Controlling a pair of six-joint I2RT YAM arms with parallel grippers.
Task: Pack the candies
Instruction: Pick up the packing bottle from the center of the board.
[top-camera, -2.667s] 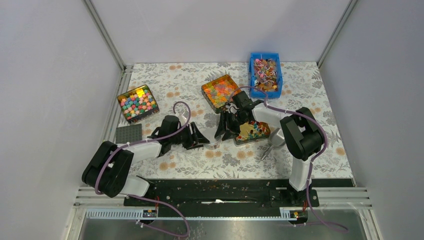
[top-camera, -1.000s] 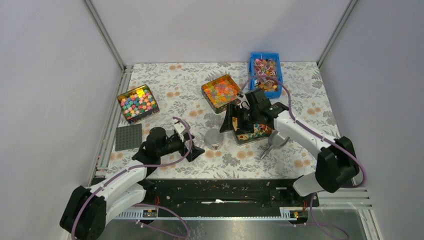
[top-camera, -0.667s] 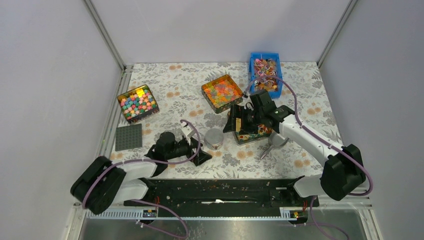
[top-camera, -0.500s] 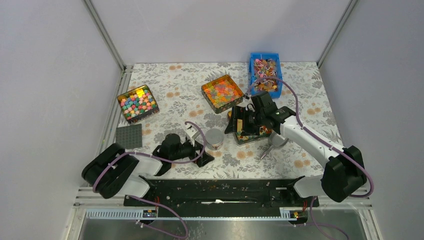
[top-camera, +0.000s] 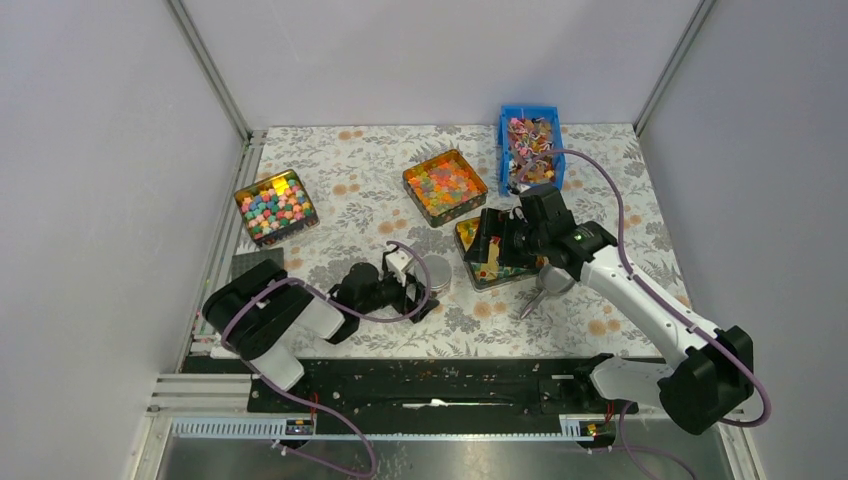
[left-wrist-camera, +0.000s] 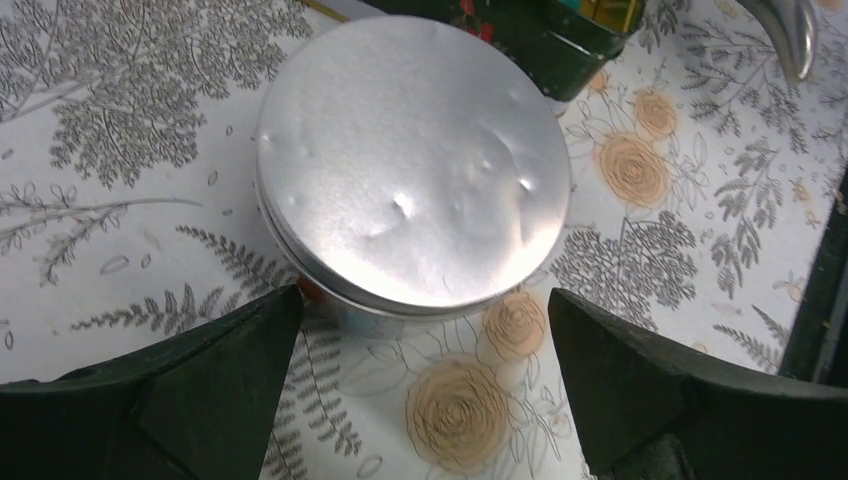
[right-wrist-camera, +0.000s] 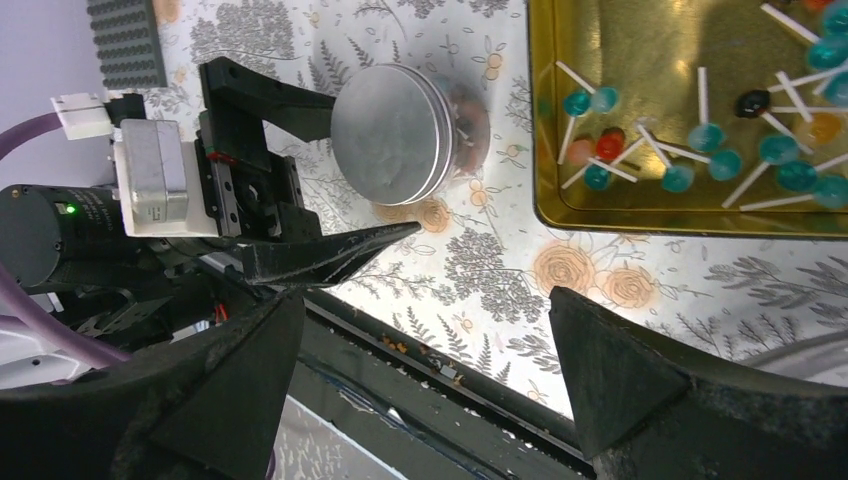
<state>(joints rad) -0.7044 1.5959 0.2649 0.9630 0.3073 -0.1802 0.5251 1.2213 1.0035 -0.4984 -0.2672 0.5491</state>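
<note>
Candies (top-camera: 530, 150), small bright balls with thin pale stems, fill the blue bin (top-camera: 530, 109) at 1 o'clock on the flowered surface (top-camera: 350, 160). A few more lie loose in the gold tin (right-wrist-camera: 650, 60) near the bin, at its 7 o'clock. The right fingers (right-wrist-camera: 425, 298) hover by that tin's corner, spread wide and holding nothing. The loose pieces lie just beside them, and the bin's stock is near at 1 o'clock.

At the tin's 8 o'clock stands a round silver can (left-wrist-camera: 410, 160), lid on. The left fingers (left-wrist-camera: 422, 300) sit low, wide apart and empty, 1 tip on each side of the can's near rim. They seem placed to steady the can for opening and filling. The candies are well apart from them, at 1 o'clock.
</note>
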